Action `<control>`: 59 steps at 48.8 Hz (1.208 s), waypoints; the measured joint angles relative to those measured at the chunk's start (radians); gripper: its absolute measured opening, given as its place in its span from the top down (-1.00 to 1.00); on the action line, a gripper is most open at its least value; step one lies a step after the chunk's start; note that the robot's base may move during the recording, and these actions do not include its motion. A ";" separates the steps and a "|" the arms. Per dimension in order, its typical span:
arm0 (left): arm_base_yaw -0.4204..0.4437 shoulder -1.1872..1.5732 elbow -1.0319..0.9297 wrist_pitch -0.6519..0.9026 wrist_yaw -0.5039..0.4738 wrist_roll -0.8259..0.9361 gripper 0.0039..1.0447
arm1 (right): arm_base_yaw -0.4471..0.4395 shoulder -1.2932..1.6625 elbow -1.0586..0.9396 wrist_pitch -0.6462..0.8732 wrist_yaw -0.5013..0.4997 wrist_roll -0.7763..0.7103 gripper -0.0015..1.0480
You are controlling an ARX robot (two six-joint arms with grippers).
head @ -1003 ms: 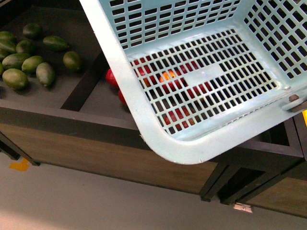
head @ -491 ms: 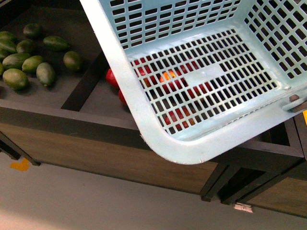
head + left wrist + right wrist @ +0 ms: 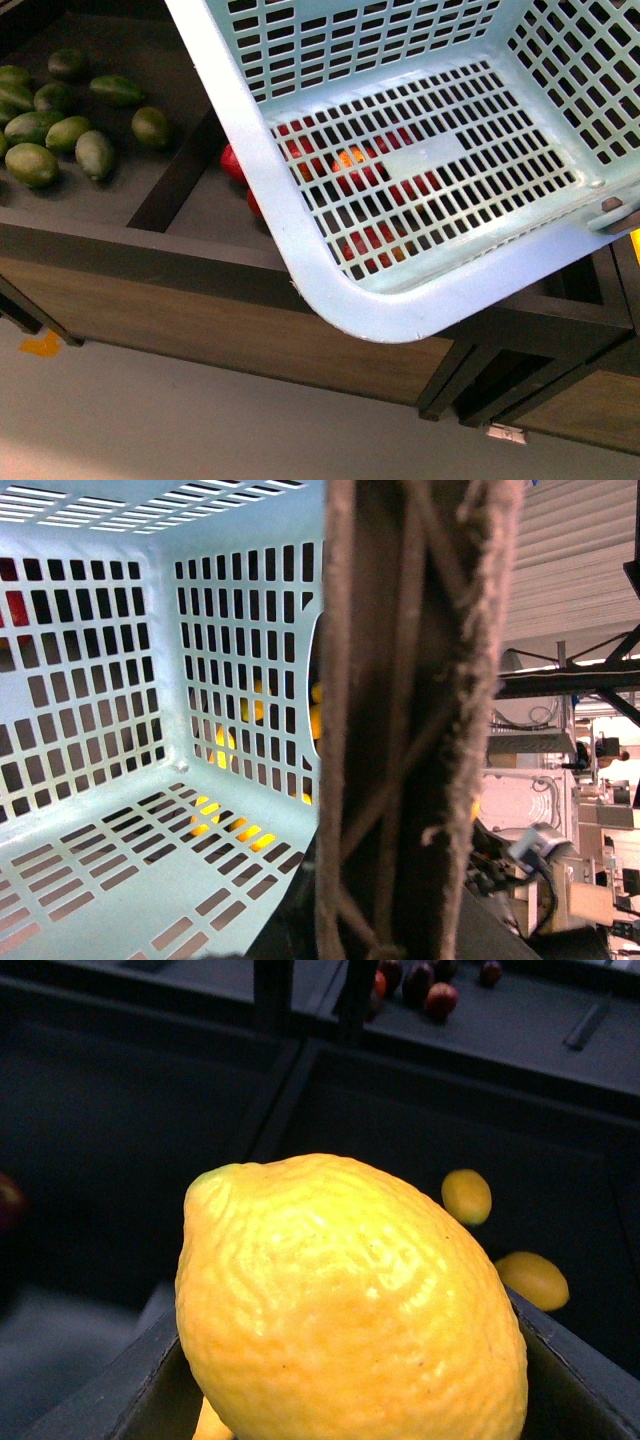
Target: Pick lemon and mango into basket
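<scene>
The right claw is gripping the lemon; the basket is tilting over the dark wooden stand on grey floor. The left claw is around the basket's brown handle.

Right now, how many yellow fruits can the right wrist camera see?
4: the lemon close up, filling the view, two yellow fruits lying apart on the dark shelf beyond, and part of another at the bottom left. More may hide behind the lemon.

I see a pale blue basket with a grid of slots, and red fruits show through it (one orange patch). The lemon is bright yellow and dimpled; the oval fruits are green.
</scene>
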 joint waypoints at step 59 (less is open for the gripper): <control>0.002 0.003 0.000 -0.002 -0.003 0.001 0.91 | 0.412 -0.582 -0.488 0.208 0.362 0.369 -0.22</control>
